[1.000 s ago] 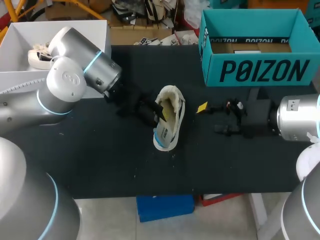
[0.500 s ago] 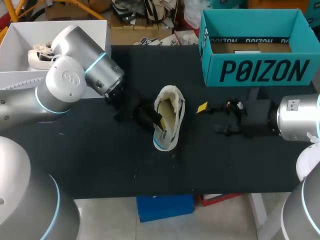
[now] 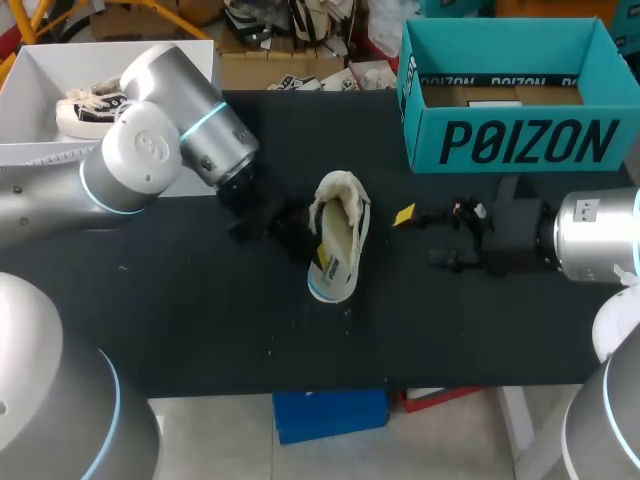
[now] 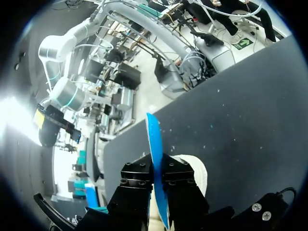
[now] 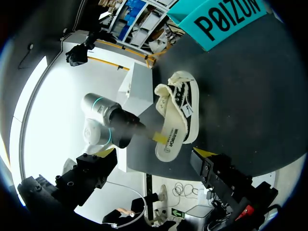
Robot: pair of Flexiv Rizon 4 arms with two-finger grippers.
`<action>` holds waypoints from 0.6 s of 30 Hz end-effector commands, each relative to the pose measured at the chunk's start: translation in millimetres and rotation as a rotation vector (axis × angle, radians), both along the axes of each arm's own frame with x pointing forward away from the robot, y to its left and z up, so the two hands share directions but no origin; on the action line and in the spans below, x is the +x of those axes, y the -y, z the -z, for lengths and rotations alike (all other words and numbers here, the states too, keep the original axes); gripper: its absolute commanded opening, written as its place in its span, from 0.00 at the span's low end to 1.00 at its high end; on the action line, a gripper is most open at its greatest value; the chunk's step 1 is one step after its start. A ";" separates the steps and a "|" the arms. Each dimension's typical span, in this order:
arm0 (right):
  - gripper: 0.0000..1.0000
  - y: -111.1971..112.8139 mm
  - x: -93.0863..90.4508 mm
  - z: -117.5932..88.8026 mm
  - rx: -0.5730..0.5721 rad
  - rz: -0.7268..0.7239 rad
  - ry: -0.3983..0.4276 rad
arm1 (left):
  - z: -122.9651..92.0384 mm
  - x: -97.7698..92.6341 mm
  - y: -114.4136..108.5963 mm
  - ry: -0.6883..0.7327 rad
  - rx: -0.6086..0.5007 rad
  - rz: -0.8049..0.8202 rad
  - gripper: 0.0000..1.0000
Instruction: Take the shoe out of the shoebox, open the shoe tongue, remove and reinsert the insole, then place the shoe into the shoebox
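A cream shoe (image 3: 338,232) lies on the black table (image 3: 200,320), opening up, heel toward the front edge. My left gripper (image 3: 308,247) is at the shoe's left side, shut on the edge of the blue insole (image 4: 154,142). The insole stands up thin between the two black fingers (image 4: 137,180), with the shoe's cream lining (image 4: 193,169) just behind. My right gripper (image 3: 421,238) stands open to the right of the shoe, apart from it. In the right wrist view the shoe (image 5: 176,115) lies ahead of that gripper (image 5: 155,158). The teal shoebox (image 3: 520,142) stands at the back right.
A white box (image 3: 30,160) at the back left holds another shoe (image 3: 85,108). My left arm's elbow (image 3: 140,160) hangs over that box's corner. Bare table lies in front of the shoe.
My left gripper has closed on the insole's edge. Its arm has swung a little to the right and back; the shoe has shifted slightly. The right arm has kept still.
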State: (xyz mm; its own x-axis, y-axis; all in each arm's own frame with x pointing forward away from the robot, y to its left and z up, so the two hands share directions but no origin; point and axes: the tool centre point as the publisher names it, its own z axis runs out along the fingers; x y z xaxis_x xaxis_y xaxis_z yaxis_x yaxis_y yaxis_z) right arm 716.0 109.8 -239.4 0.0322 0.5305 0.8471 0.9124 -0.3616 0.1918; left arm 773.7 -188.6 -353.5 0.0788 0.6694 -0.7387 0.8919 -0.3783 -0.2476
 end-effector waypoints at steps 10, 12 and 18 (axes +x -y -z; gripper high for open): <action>1.00 0.0 -0.1 -0.1 0.000 0.000 -0.001 | 8.2 15.9 9.4 0.009 -0.010 -0.072 0.00; 1.00 0.0 -0.1 -0.1 0.000 0.000 -0.001 | 9.5 19.4 11.2 0.012 -0.013 -0.083 0.00; 1.00 0.0 -0.1 -0.1 0.000 0.000 -0.001 | 13.6 28.3 16.3 0.020 -0.013 -0.102 0.00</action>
